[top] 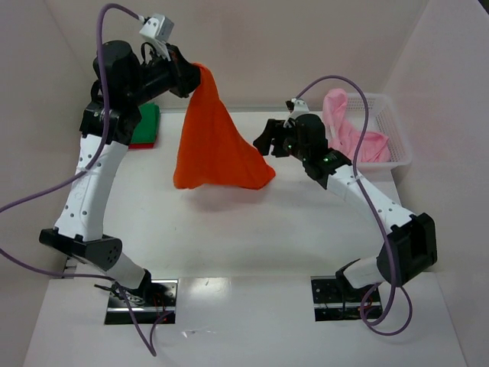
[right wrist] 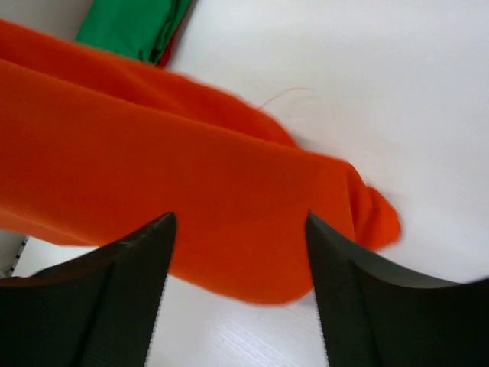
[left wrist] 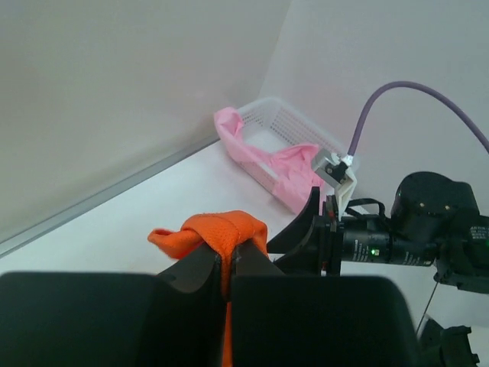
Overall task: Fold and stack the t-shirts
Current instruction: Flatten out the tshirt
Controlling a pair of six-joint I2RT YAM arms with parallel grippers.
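Observation:
My left gripper (top: 195, 75) is raised high at the back left and is shut on a bunched edge of the orange t-shirt (top: 215, 145), which hangs down as a cone to just above the table. The pinched orange cloth (left wrist: 221, 233) shows between its jaws (left wrist: 226, 264). My right gripper (top: 263, 141) is open, right beside the shirt's lower right corner; its jaws (right wrist: 238, 229) frame the orange cloth (right wrist: 191, 191) without closing on it. A folded green t-shirt (top: 145, 125) lies on a red one (top: 140, 144) at the back left. A pale pink t-shirt (top: 351, 134) lies in the basket.
The white lattice basket (top: 396, 145) stands at the back right, also in the left wrist view (left wrist: 286, 126). White walls close in the back and both sides. The green stack shows at the top of the right wrist view (right wrist: 130, 27).

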